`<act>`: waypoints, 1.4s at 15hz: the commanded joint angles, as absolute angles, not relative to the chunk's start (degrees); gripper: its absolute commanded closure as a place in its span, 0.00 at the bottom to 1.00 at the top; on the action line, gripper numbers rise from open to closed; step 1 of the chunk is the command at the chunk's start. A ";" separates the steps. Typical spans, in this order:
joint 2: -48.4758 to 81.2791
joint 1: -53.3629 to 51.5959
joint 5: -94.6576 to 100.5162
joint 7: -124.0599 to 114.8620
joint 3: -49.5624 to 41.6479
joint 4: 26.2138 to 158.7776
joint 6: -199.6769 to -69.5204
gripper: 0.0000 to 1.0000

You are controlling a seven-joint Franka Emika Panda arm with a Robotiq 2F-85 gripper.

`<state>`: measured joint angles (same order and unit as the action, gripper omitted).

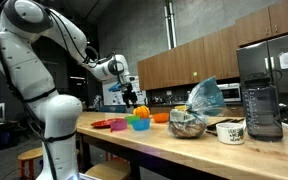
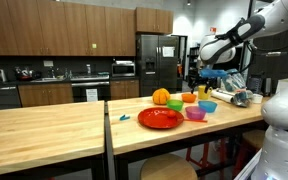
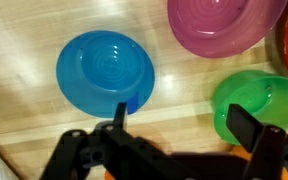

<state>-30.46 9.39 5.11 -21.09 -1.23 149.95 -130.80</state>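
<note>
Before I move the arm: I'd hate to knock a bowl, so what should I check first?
1. Gripper open: ok.
2. Nothing between the fingers: ok, only table shows there.
3. Blue bowl upright and empty: ok.
4. Pink bowl upright: ok, though its top is cropped.
5. Green bowl clear of the gripper: ok, though one finger overlaps it in the wrist view.
</note>
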 commanded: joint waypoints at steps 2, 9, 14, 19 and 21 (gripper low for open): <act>-30.01 5.56 2.24 -15.28 0.05 150.12 -129.39 0.00; -29.04 2.61 2.72 -11.53 1.66 149.97 -124.46 0.27; -27.55 1.30 2.40 -9.56 2.03 150.64 -121.97 0.09; -24.61 0.22 2.17 -8.24 2.09 150.62 -121.16 0.03; -23.48 -0.08 2.27 -7.61 2.08 150.34 -120.95 0.01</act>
